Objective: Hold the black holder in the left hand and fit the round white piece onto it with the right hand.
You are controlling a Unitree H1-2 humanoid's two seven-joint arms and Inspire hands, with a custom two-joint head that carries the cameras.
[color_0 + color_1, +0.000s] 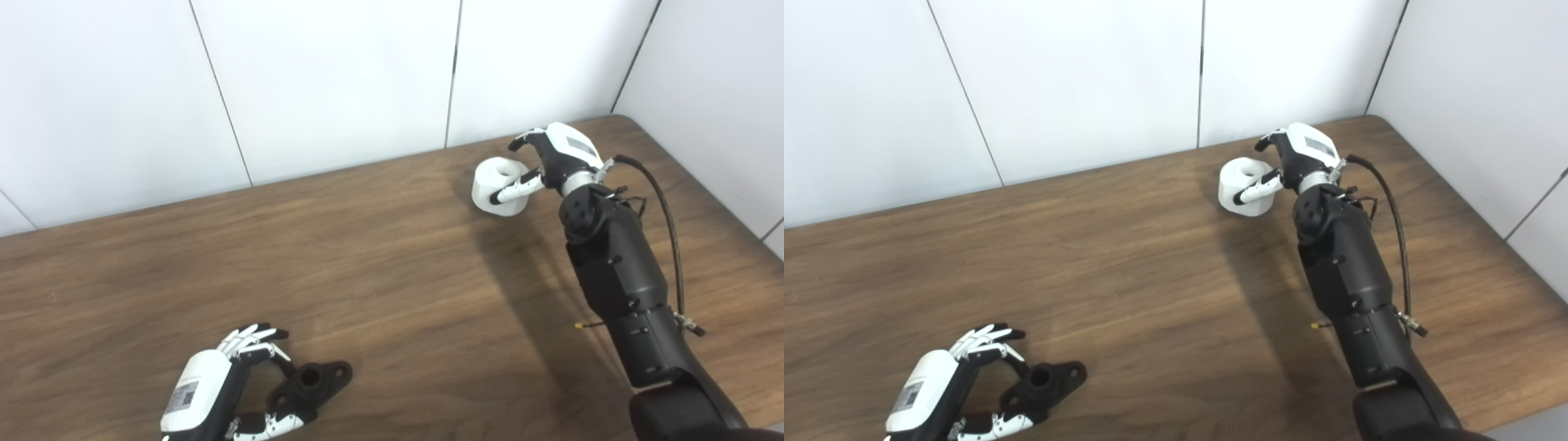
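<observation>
My right hand (548,160) cups the white piece (499,187), fingers apart; left hand (229,383) loosely brackets the black holder (312,383); firm both grips before lifting.

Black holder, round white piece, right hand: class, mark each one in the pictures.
Black holder (311,380), left eye view, its raised round socket.
Round white piece (495,187), left eye view, its curved side wall.
Right hand (1295,153), right eye view, back of the palm.

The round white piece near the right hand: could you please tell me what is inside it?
The round white piece has a dark central hole on top that looks empty; its depth is hidden. The right hand covers its right side.
</observation>
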